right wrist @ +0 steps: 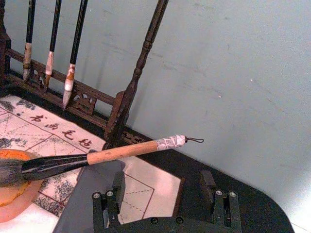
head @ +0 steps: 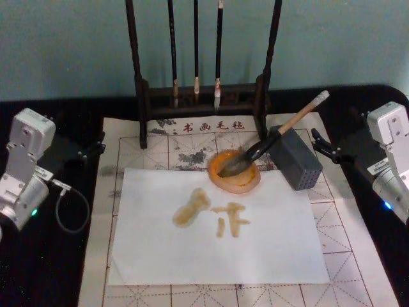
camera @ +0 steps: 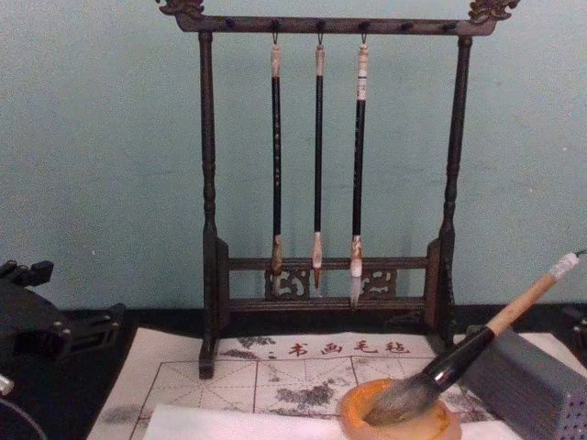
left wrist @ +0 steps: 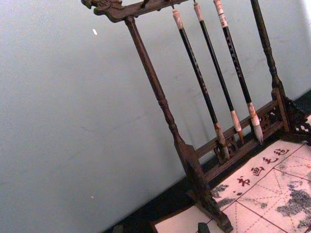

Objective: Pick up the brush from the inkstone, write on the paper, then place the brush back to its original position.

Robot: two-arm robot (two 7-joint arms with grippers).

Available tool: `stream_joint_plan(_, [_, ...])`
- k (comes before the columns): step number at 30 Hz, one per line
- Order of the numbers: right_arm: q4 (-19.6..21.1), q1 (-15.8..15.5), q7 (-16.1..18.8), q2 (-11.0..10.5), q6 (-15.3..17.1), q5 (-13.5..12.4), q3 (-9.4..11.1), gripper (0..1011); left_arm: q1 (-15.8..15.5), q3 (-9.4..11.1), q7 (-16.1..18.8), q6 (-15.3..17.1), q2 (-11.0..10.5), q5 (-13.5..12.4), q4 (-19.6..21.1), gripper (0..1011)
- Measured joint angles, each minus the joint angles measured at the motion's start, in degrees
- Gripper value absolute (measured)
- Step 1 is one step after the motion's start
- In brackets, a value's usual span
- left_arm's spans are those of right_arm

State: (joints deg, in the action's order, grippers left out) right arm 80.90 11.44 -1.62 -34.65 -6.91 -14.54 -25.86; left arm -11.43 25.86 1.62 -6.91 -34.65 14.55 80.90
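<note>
We see a black table (head: pixel 38 268) set against a plain blue-green wall (head: pixel 64 45); on it lies a beige gridded mat (head: pixel 358 256) with a row of red characters and grey ink stains; on the mat lies the paper (head: pixel 166 256), a single white sheet.

We take the inkstone (head: pixel 249 183) as our landmark; it is one round orange dish, sitting at the paper's far edge and overlapping it slightly. The one thing in the dish is the grey bristle head of the brush (head: pixel 294 121); from the inkstone its shaft slants up and away to the right, resting on the top edge of a grey perforated block (head: pixel 297 163) that stands just beside the inkstone on that side; the white-wrapped end points up past the block.

On the paper, on the near side of the inkstone, we count two amber-brown wet marks (head: pixel 192 208), side by side. Behind the inkstone, at the mat's far edge, stands one dark wooden rack (camera: pixel 208 183); three thin black brushes (camera: pixel 318 156) hang from its top bar, tips down.

Well to the left of the inkstone, off the mat, the left gripper (head: pixel 96 146) is over the table; its fingers are spread apart and hold nothing. Well to the right of the inkstone, beyond the block, is the right gripper (head: pixel 323 148); its fingers (right wrist: pixel 209 184) stand wide apart with nothing between them; neither gripper touches the brush.
</note>
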Motion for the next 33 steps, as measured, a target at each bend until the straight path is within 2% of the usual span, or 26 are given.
stream_joint_plan(33, [0.00, -0.01, 0.00, 0.00, 0.00, -0.01, 0.00, 1002, 0.00, 0.00, 0.00, 0.00, 0.00, 0.00, 0.00, 1001])
